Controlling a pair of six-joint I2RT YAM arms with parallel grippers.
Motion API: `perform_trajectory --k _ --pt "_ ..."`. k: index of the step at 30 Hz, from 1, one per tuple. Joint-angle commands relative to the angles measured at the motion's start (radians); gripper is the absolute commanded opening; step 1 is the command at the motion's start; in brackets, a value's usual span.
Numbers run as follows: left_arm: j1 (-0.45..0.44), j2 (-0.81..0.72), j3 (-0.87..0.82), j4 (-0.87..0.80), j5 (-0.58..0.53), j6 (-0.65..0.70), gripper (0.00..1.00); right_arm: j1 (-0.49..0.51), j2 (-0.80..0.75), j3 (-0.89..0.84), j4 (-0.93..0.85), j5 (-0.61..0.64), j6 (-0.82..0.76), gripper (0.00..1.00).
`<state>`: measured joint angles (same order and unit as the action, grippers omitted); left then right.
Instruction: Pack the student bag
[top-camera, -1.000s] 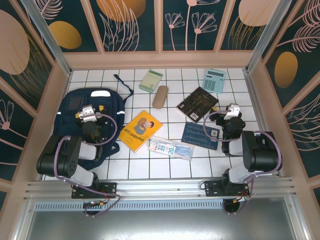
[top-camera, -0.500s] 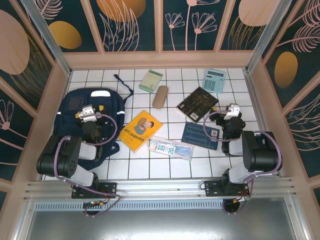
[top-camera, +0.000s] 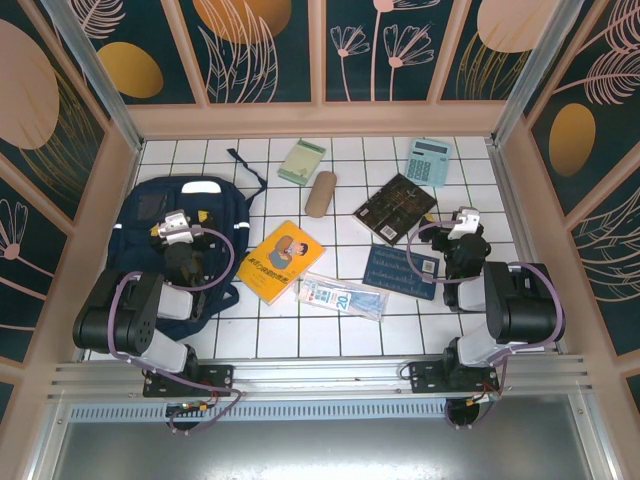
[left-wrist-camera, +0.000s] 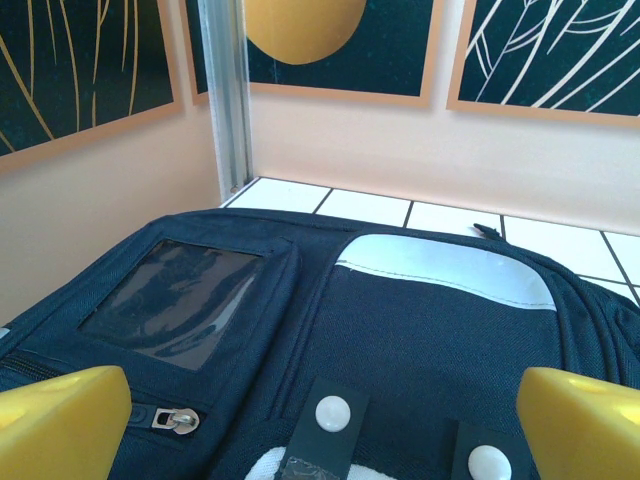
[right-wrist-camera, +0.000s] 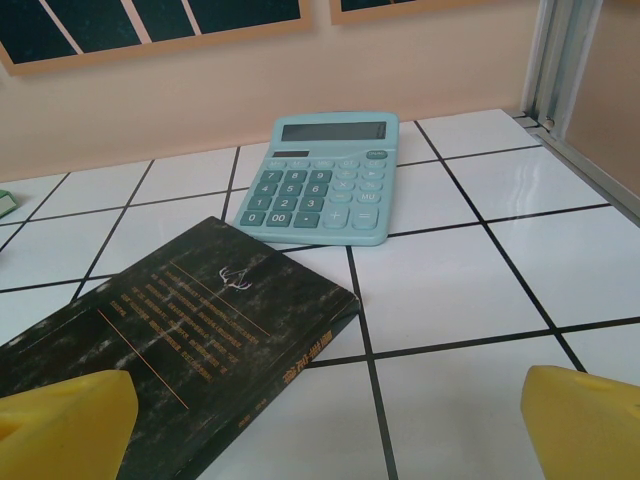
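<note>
The student bag (top-camera: 150, 235) lies flat at the left of the tiled table, navy with a white patch near its top. My left gripper (top-camera: 176, 226) rests over the bag's middle and is open. In the left wrist view its yellow fingertips (left-wrist-camera: 60, 425) stand wide apart above the bag (left-wrist-camera: 420, 330), whose clear window pocket, zip pull and two white snaps show. My right gripper (top-camera: 463, 221) is open at the right, beside a dark book (top-camera: 396, 208). In the right wrist view the gripper (right-wrist-camera: 330, 435) holds nothing, with the dark book (right-wrist-camera: 170, 340) and a teal calculator (right-wrist-camera: 325, 178) ahead.
A green notepad (top-camera: 302, 161) and a tan cylindrical case (top-camera: 320, 193) lie at the back middle. A yellow book (top-camera: 280, 260), a clear pouch (top-camera: 342, 296) and a blue notebook (top-camera: 400, 270) lie mid-table. The calculator (top-camera: 429, 161) is at the back right. Walls (top-camera: 320, 120) enclose the table.
</note>
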<state>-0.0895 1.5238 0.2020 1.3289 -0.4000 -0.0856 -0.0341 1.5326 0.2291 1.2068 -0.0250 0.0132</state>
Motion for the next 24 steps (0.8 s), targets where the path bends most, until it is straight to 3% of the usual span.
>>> perform_trajectory --k 1,5,7,11,15,17,20,24 --pt "0.009 0.003 0.000 0.024 0.013 0.003 0.99 -0.006 0.002 0.021 0.007 -0.015 0.002 0.99" --pt "0.010 -0.043 -0.003 -0.012 0.011 0.000 0.99 0.008 -0.017 0.021 -0.009 -0.002 -0.012 0.99" --pt "0.007 -0.095 0.004 -0.063 0.002 0.012 0.99 0.022 -0.079 0.046 -0.099 0.034 -0.010 0.99" --pt "0.007 -0.282 0.188 -0.521 -0.151 -0.148 0.99 0.016 -0.206 0.138 -0.379 0.129 0.087 0.99" --pt "0.007 -0.357 0.458 -1.037 -0.174 -0.430 0.99 0.013 -0.314 0.158 -0.462 0.147 0.232 0.99" --pt "0.006 -0.367 0.538 -1.187 -0.129 -0.484 0.99 0.004 -0.361 0.204 -0.576 0.137 0.357 0.99" --pt "0.007 -0.419 0.538 -1.255 0.011 -0.515 0.99 -0.014 -0.400 0.308 -0.818 0.121 0.582 0.99" --pt "0.007 -0.559 0.412 -1.258 0.171 -0.599 0.96 0.011 -0.403 0.401 -0.932 -0.069 0.557 0.99"
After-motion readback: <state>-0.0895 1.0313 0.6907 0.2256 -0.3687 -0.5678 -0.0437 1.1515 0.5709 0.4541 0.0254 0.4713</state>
